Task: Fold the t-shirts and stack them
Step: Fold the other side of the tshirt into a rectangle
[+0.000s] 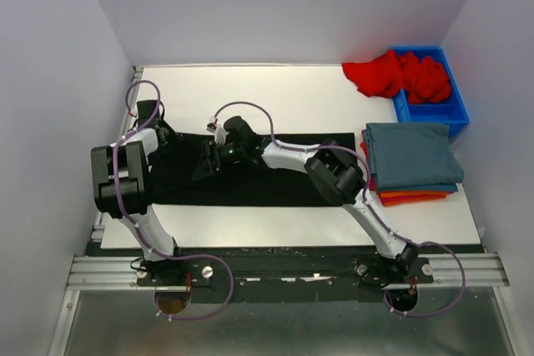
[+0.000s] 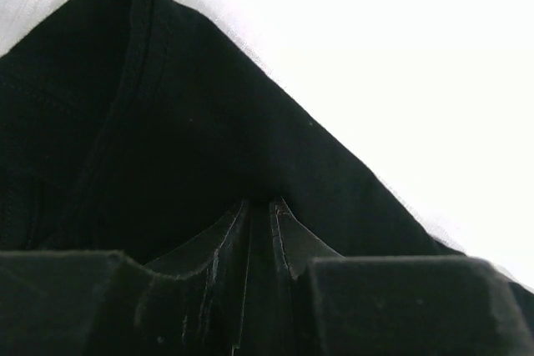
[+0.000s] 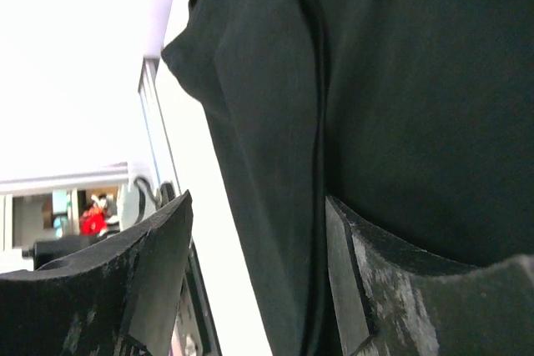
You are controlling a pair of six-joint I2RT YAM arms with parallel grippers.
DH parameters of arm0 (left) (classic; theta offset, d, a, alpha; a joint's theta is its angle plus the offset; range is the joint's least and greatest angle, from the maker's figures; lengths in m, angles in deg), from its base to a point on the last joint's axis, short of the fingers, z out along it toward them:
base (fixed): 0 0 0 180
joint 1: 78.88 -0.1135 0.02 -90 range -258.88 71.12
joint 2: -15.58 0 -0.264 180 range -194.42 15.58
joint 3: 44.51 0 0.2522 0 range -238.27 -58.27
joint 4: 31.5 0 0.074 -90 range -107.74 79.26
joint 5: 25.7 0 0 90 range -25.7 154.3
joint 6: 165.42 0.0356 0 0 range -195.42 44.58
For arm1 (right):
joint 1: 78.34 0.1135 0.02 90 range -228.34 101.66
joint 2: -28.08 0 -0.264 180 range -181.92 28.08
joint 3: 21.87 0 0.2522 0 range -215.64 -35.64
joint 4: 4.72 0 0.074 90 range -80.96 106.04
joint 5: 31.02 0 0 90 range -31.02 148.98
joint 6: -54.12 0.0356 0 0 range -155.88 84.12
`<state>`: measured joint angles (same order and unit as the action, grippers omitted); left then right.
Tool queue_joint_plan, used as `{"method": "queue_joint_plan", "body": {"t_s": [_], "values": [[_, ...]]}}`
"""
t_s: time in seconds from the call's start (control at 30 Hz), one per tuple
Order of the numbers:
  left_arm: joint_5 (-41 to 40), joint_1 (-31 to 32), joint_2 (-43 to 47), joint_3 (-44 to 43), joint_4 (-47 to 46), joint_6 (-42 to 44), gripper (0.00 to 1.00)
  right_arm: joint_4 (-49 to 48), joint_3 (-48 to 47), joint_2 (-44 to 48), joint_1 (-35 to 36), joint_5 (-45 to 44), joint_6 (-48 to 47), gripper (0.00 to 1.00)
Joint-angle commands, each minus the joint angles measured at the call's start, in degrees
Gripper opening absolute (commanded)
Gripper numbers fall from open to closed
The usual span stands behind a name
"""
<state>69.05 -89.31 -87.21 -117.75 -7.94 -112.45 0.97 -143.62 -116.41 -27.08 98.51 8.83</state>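
A black t-shirt (image 1: 275, 177) lies spread in a long band across the middle of the table. My left gripper (image 1: 169, 135) is at its left end, its jaws slightly open over the black cloth, a hemmed corner ahead of them in the left wrist view (image 2: 260, 210). My right gripper (image 1: 204, 167) reaches left over the shirt. It is open (image 3: 259, 239), with a fold of black cloth (image 3: 275, 164) hanging between its fingers (image 3: 158, 264). A folded stack stands at the right: a slate-blue shirt (image 1: 410, 154) on top, orange (image 1: 413, 198) beneath. A crumpled red shirt (image 1: 392, 72) hangs out of the bin.
A blue plastic bin (image 1: 442, 110) stands at the back right corner, right behind the folded stack. White walls close in the table on the left, back and right. The metal rail (image 1: 284, 271) with both arm bases runs along the near edge.
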Motion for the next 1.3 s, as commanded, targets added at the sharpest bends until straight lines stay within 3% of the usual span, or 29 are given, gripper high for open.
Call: {"method": "queue_joint_plan", "body": {"t_s": [0.0,0.17,0.5,0.83,0.93,1.1,1.27], "values": [[-0.36,-0.55,-1.72,-0.46,2.06,1.53,0.28,-0.61,8.03,4.55,4.1,7.13,0.38,0.7],[-0.18,-0.64,-1.46,-0.2,1.89,1.62,0.28,-5.46,17.35,11.4,6.3,10.22,-0.58,0.7],[1.04,-0.64,1.61,2.26,1.1,1.0,0.28,-3.79,30.37,22.75,8.06,9.97,-8.4,0.7],[-1.23,3.13,20.15,14.65,-0.23,-2.6,0.32,-5.89,29.24,23.64,2.7,-0.41,-3.58,0.66],[-1.15,4.19,22.79,17.29,-0.05,-2.95,0.32,-5.37,26.35,21.01,2.26,-0.77,-2.44,0.57],[1.04,5.07,22.54,19.67,-1.72,-4.09,0.31,-5.46,21.16,16.88,2.08,0.99,-1.12,0.01],[1.4,6.66,21.66,20.72,-1.89,-5.06,0.27,-3.44,17.9,13.97,1.82,-0.59,-1.64,0.01]]}}
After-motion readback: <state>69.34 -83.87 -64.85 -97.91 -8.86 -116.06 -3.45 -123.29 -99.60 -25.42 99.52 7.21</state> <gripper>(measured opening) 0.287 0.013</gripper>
